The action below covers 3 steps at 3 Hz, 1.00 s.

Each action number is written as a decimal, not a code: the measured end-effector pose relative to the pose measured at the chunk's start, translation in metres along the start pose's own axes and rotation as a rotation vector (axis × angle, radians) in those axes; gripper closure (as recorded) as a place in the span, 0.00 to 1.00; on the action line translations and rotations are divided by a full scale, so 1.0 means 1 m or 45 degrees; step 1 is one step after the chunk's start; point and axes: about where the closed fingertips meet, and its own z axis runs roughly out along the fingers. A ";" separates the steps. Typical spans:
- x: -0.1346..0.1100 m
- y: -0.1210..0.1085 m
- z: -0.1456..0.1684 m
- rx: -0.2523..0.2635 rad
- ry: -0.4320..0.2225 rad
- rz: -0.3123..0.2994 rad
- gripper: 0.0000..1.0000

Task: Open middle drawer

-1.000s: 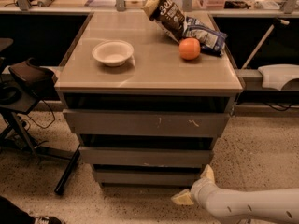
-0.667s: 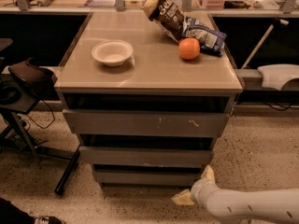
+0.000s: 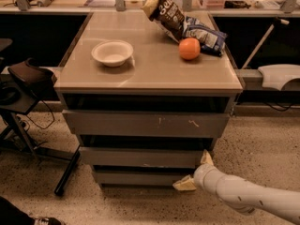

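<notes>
three grey fronts: your middle drawer (image 3: 140,157) sits just below the scratched top front (image 3: 145,124). it looks rigid, handleless, likely slick, so hook its upper lip. your hand (image 3: 194,171) hangs spread open below that front's right end.

Arm (image 3: 253,198): one, white, smooth rounded tubular casing, thicker away from the wrist. End effector (image 3: 196,171): two cream-tan wedge-shaped fingers (image 3: 185,184), spread apart; located by the right end of the middle drawer (image 3: 140,157).
</notes>
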 end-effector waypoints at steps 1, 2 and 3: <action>-0.022 -0.024 0.001 -0.006 -0.056 -0.072 0.00; -0.022 -0.024 0.001 -0.007 -0.056 -0.072 0.00; -0.032 -0.020 0.010 0.021 -0.026 -0.169 0.00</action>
